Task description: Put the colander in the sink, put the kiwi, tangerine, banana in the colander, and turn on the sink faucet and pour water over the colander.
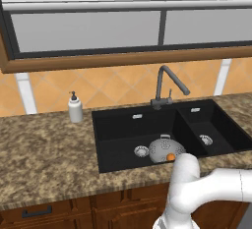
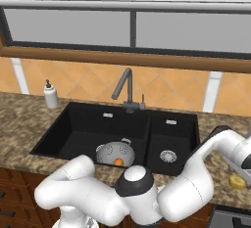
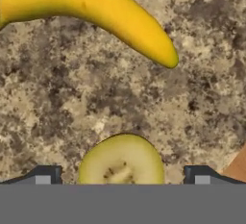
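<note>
Pincer (image 3: 121, 175) wide apart, right over kiwi (image 3: 121, 161) on surface (image 3: 72, 103). Banana (image 3: 96, 11) just ahead. Kiwi small, light, likely slippery: best squeezed gently across its round middle.

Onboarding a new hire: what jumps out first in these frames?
The hand view: a curved yellow banana on speckled granite counter, with a cut yellow-green kiwi half between the open gripper tips. Next, the holed grey metal colander holding an orange tangerine in the black sink.
</note>
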